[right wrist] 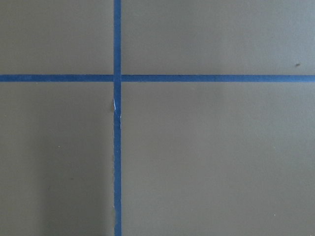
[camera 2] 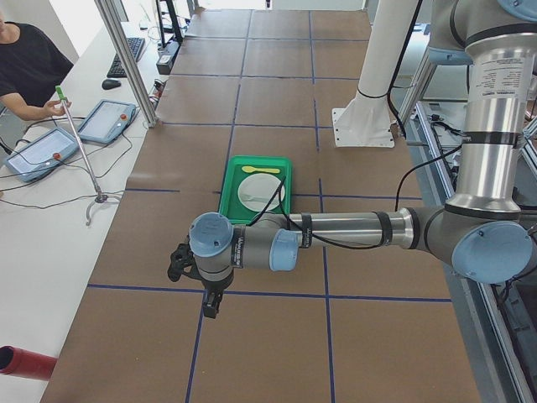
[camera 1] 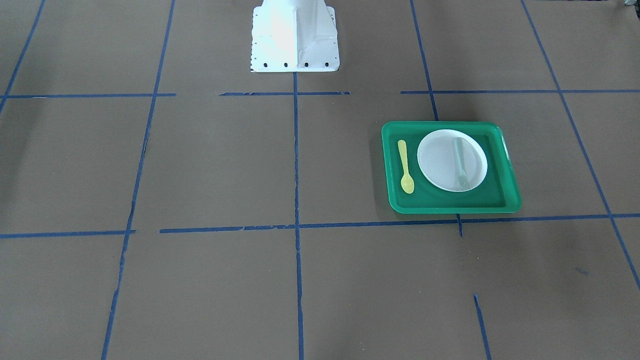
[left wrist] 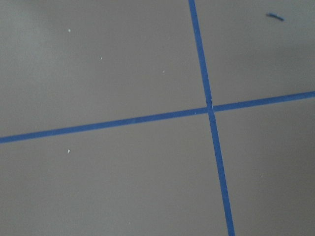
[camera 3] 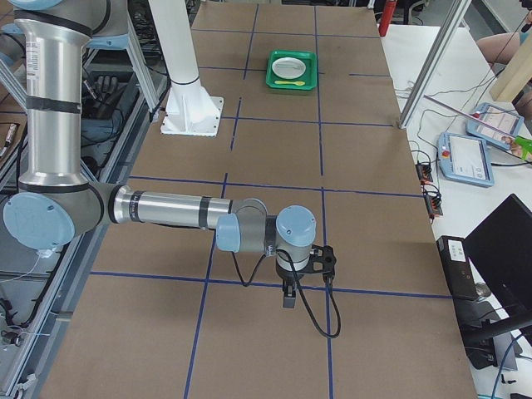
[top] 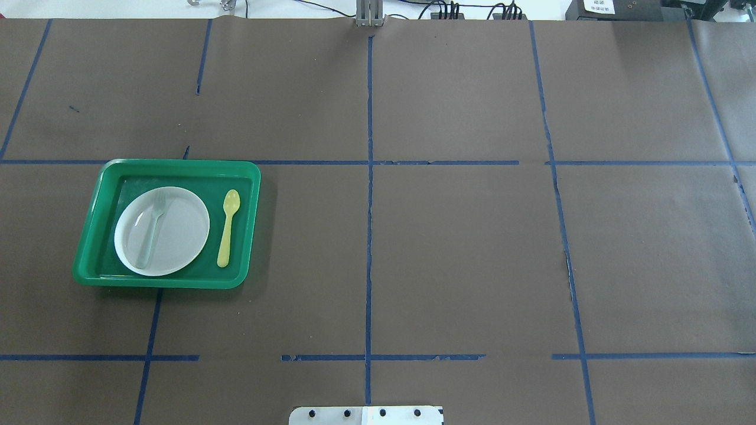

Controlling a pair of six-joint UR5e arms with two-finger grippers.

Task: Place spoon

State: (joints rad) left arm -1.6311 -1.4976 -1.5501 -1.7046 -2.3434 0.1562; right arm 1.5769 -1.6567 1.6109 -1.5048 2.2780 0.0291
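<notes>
The yellow spoon lies flat in the green tray, beside the white plate, bowl pointing away from the robot. It also shows in the overhead view, right of the plate. A pale grey-green fork lies on the plate. My left gripper shows only in the exterior left view, hanging over bare table well short of the tray; open or shut, I cannot tell. My right gripper shows only in the exterior right view, far from the tray; I cannot tell its state either.
The robot's white base stands at the table's middle edge. Blue tape lines grid the brown table. An operator and control tablets are at a side bench, with metal posts at the table's rim.
</notes>
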